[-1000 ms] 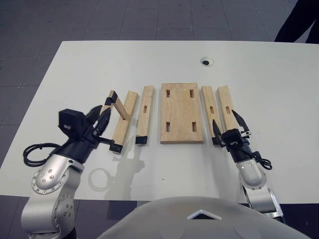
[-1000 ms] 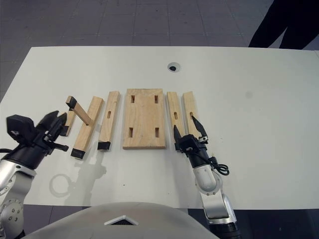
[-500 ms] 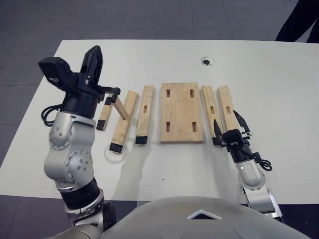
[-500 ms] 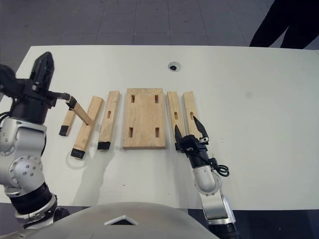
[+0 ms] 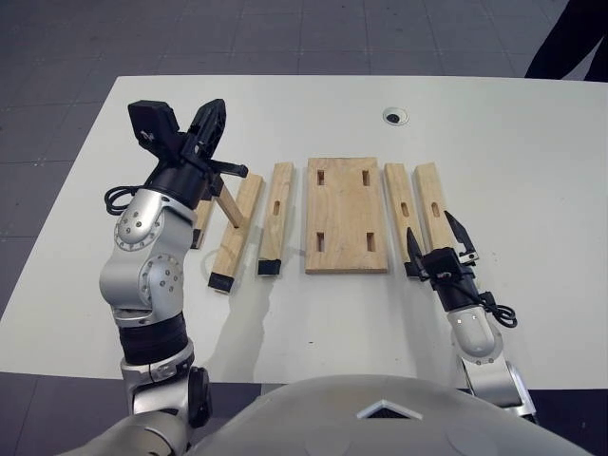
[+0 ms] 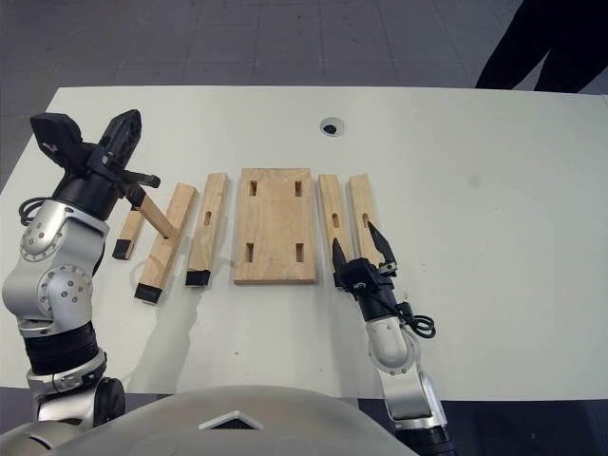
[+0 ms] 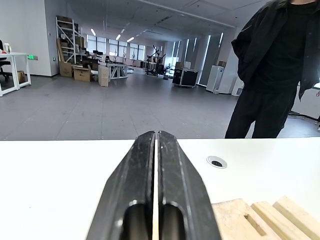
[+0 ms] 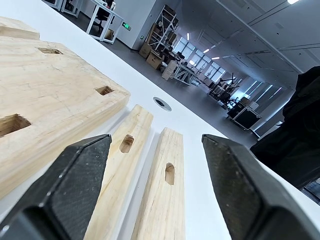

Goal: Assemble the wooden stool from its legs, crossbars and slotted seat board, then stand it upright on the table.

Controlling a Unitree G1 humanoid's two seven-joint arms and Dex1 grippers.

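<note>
- Sitting nearest, the right gripper point(image 5: 428, 228) had its fingers apart at the near ends of two legs point(image 5: 401, 211).
- The slotted seat board point(image 5: 346, 215) lay flat mid-table, long axis running near to far, with legs parallel on both sides.
- A crossbar point(image 5: 229, 204) stood upright in a left leg's slot.
- Beyond it, the left gripper point(image 5: 215, 109) hung raised, fingers together on nothing.

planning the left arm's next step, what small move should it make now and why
Probably open the left gripper: its fingers are pressed shut with nothing between them, raised near the crossbar that stands in a leg's slot, so it cannot grasp anything yet.
</note>
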